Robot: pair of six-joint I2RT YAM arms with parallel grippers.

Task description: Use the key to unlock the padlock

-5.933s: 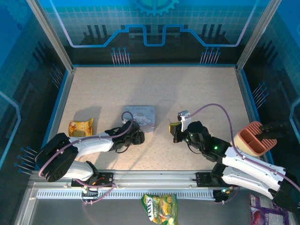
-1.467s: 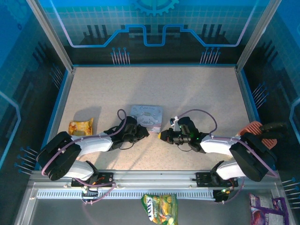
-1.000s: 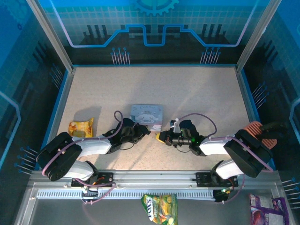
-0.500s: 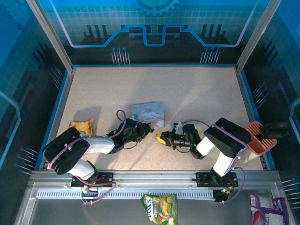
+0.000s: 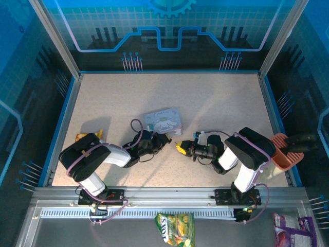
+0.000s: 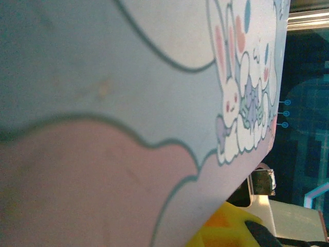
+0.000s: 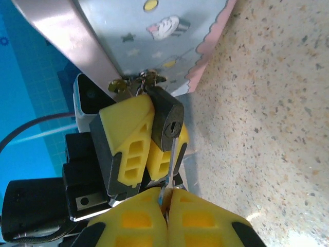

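Padlock [image 7: 167, 119] hung at tin's [image 7: 154, 46] edge clasp, clamped between left gripper [image 7: 148, 140] pads. Key [image 7: 170, 164] pinched in closed right gripper [image 7: 167, 208], tip at keyhole, depth unclear. Blade to be lined up with slot and fed straight in before any turn; padlock to be braced against twist.

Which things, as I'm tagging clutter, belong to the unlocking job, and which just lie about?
Job: padlock, held by left gripper; key, pinched in right gripper; lilac tin the padlock hangs on.
Lying about: orange snack packet; green snack bag; pink holder; purple packet.
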